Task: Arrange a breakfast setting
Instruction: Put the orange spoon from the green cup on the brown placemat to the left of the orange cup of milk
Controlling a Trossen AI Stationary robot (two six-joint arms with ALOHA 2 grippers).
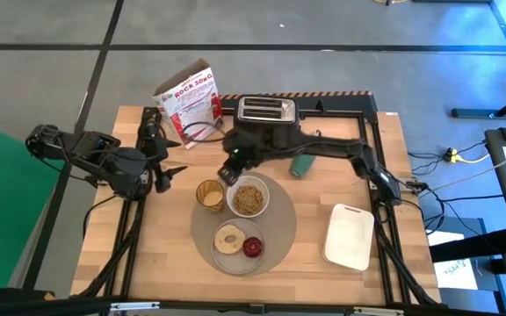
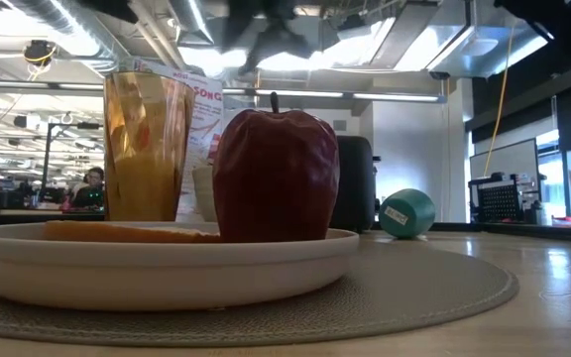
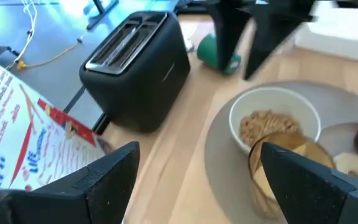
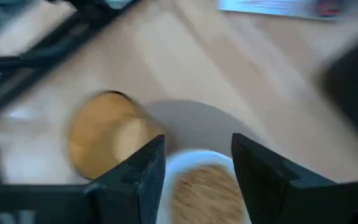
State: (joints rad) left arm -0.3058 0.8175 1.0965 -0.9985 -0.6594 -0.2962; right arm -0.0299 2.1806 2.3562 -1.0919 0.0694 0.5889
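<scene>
Right gripper (image 1: 229, 172) parted and empty, high above the white bowl of cereal (image 1: 248, 198) beside the amber translucent cup (image 1: 209, 194) on the round grey-beige placemat (image 1: 279, 230). Left gripper (image 1: 163, 174) wide, empty, waiting nearby. Risk — a finger clipping the cup, tipping it.

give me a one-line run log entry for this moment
right gripper: open, over white bowl of cereal | left gripper: open, waiting left of amber cup | bagel, apple on plate
</scene>
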